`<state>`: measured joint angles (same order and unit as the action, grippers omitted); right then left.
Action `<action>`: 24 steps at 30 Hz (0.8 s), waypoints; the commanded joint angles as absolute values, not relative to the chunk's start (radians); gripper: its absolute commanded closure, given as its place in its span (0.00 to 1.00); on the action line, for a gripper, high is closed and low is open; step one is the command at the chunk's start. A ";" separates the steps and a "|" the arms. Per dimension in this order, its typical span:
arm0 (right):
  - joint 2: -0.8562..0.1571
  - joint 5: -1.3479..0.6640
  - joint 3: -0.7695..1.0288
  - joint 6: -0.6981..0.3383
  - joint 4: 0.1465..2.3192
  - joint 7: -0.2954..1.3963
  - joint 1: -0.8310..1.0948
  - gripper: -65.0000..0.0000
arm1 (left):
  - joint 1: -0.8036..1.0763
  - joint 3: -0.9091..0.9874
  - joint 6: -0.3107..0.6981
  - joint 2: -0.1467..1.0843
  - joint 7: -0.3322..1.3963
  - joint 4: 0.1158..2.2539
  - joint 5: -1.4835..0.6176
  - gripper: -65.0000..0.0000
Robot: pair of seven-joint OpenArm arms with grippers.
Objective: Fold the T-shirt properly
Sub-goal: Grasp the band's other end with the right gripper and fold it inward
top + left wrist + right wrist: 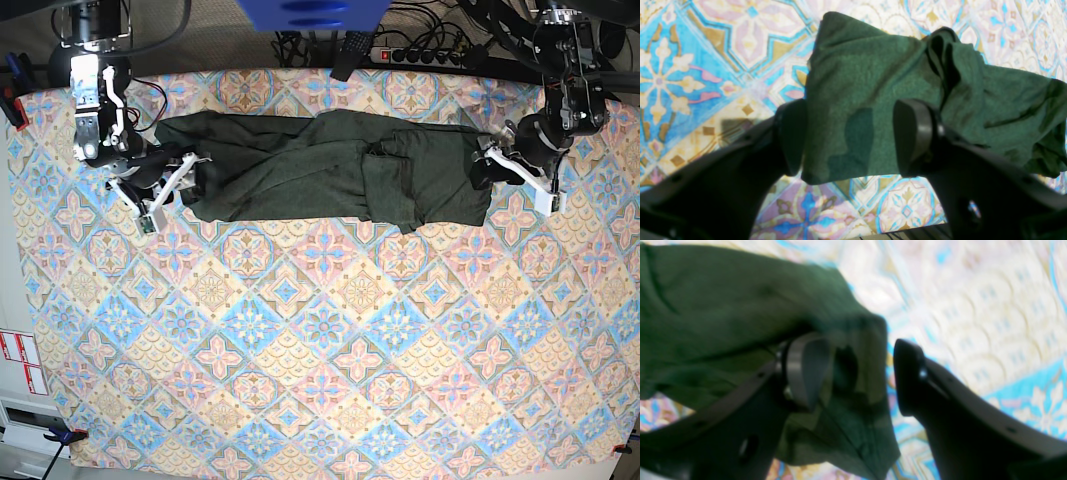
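The dark olive-green T-shirt (320,165) lies stretched sideways across the far part of the table, bunched and folded over near its right end. At that right end my left gripper (482,166) stands open. In the left wrist view a flat end of the T-shirt (853,100) lies between its two fingers, and the left gripper (852,136) does not close on it. My right gripper (185,172) is at the shirt's left end. In the blurred right wrist view the right gripper (857,373) is open, and a fold of the T-shirt (723,313) drapes against its left finger (806,370).
A tablecloth (320,350) with a colourful tile pattern covers the whole table. A power strip (430,55) and cables lie behind the far edge. A blue object (310,12) hangs over the top middle. Clamps hold the cloth at the left edge (12,105).
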<state>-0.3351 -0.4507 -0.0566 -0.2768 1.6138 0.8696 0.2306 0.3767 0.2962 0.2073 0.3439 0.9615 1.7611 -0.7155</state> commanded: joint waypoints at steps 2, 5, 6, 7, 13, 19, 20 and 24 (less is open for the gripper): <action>-0.343 -0.463 -0.053 -0.285 1.612 0.855 0.220 0.47 | 0.372 0.300 0.213 0.355 0.951 1.773 -0.727 0.38; -0.343 -0.463 -0.053 -0.285 1.578 0.855 0.220 0.47 | 0.372 0.300 0.213 0.355 0.951 1.773 -0.727 0.38; -0.343 -0.463 -0.053 -0.285 1.564 0.855 0.220 0.47 | 0.372 0.300 0.213 0.355 0.951 1.773 -0.727 0.38; -0.343 -0.463 -0.053 -0.285 1.549 0.854 0.219 0.47 | 0.372 0.300 0.213 0.355 0.951 1.773 -0.727 0.38; -0.343 -0.463 -0.053 -0.317 1.461 0.820 0.205 0.47 | 0.372 0.300 0.214 0.355 0.951 1.773 -0.727 0.38; -0.341 -0.464 -0.053 -0.423 1.419 0.820 0.208 0.47 | 0.372 0.300 0.214 0.355 0.951 1.773 -0.727 0.38; -0.341 -0.464 -0.053 -0.426 1.419 0.820 0.209 0.47 | 0.372 0.300 0.214 0.355 0.951 1.773 -0.727 0.38; -0.337 -0.466 -0.061 -0.440 1.422 0.822 0.236 0.47 | 0.372 0.300 0.214 0.355 0.951 1.773 -0.727 0.38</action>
<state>-0.3355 -0.4580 -0.0536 -0.4194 1.4185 0.7826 0.2195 0.3771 0.2962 0.2073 0.3439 0.9615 1.7592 -0.7151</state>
